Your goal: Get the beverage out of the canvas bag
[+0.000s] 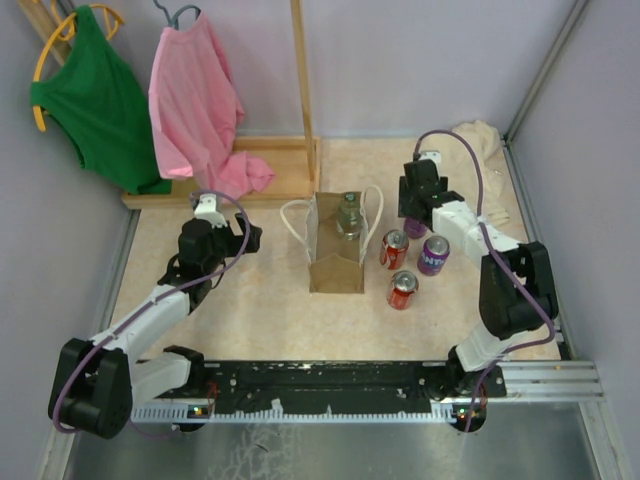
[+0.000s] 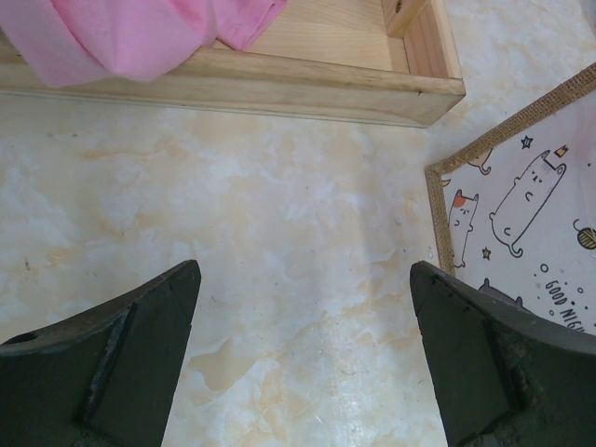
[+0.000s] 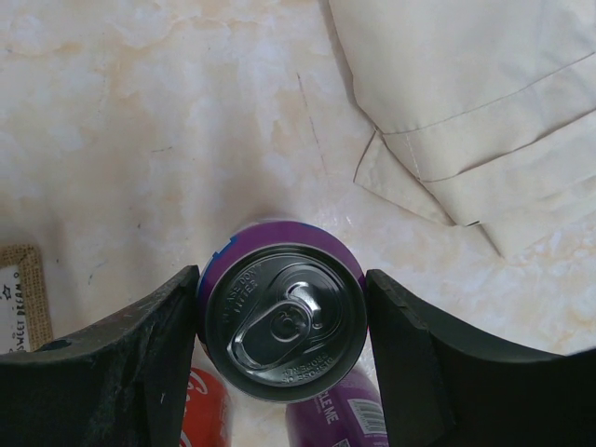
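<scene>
The tan canvas bag (image 1: pixel 335 262) with white rope handles stands mid-table, and a beverage with a greenish top (image 1: pixel 348 218) sticks up inside it. Its cat-printed side shows in the left wrist view (image 2: pixel 521 205), and its corner shows in the right wrist view (image 3: pixel 19 298). My right gripper (image 1: pixel 413 220) (image 3: pixel 284 284) is right of the bag, shut on an upright purple can (image 3: pixel 284 321) (image 1: pixel 413 231) at table height. My left gripper (image 1: pixel 250 237) (image 2: pixel 303 279) is open and empty over bare table, left of the bag.
Two red cans (image 1: pixel 394 249) (image 1: pixel 402 289) and another purple can (image 1: pixel 433 255) stand right of the bag. A pale beige cloth (image 1: pixel 485 140) (image 3: pixel 484 102) lies at the back right. A wooden rack base (image 1: pixel 270 170) (image 2: pixel 279 84) with pink (image 1: pixel 195 110) and green (image 1: pixel 95 100) garments stands at the back left.
</scene>
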{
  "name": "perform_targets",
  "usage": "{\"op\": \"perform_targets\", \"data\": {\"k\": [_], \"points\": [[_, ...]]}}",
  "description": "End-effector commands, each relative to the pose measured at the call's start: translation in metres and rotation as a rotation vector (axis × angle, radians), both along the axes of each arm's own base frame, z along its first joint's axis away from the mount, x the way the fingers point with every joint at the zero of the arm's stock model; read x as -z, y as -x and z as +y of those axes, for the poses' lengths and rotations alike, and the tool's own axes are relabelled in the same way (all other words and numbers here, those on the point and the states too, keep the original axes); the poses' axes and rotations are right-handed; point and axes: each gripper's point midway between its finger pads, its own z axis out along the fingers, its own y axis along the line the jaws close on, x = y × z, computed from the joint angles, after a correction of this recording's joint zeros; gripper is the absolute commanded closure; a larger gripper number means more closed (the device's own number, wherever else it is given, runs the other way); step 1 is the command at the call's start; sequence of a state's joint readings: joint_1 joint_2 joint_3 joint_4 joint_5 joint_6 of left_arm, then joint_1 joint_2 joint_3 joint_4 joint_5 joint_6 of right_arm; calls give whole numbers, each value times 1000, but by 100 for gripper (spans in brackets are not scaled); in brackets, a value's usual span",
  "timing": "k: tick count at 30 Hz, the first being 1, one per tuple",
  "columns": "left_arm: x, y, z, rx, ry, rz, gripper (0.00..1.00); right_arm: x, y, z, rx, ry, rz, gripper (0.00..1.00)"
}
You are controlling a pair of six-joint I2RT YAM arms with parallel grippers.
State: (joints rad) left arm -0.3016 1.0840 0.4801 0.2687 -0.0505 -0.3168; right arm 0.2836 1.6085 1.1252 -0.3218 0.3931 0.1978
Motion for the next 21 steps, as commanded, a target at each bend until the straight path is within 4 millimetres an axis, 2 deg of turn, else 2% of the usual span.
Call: {"op": "perform_targets", "data": {"k": [1, 2, 5, 6, 12, 16, 18, 21], "points": [[-15, -6, -5, 16, 8, -39, 0, -26, -22, 2, 33, -49, -136, 75], [-16, -6, -5, 14, 9, -39, 0, -25, -22, 2, 36, -51, -136, 69], [-15, -5, -4, 9, 6, -37, 0, -22, -20, 1, 44, -50, -129, 40], [-15, -5, -4, 9, 6, -37, 0, -21, -20, 0, 47, -47, -126, 36], [-16, -4, -3, 7, 7, -40, 0, -17, -19, -1, 54, -44, -110, 21], [-16, -4, -3, 7, 7, -42, 0, -17, -19, -3, 66, -37, -107, 14], [-16, -4, -3, 7, 7, -42, 0, -25, -20, -5, 79, -36, -130, 14], [-17, -5, -3, 6, 7, -43, 0, -56, -25, -7, 89, -39, -207, 15]]}}
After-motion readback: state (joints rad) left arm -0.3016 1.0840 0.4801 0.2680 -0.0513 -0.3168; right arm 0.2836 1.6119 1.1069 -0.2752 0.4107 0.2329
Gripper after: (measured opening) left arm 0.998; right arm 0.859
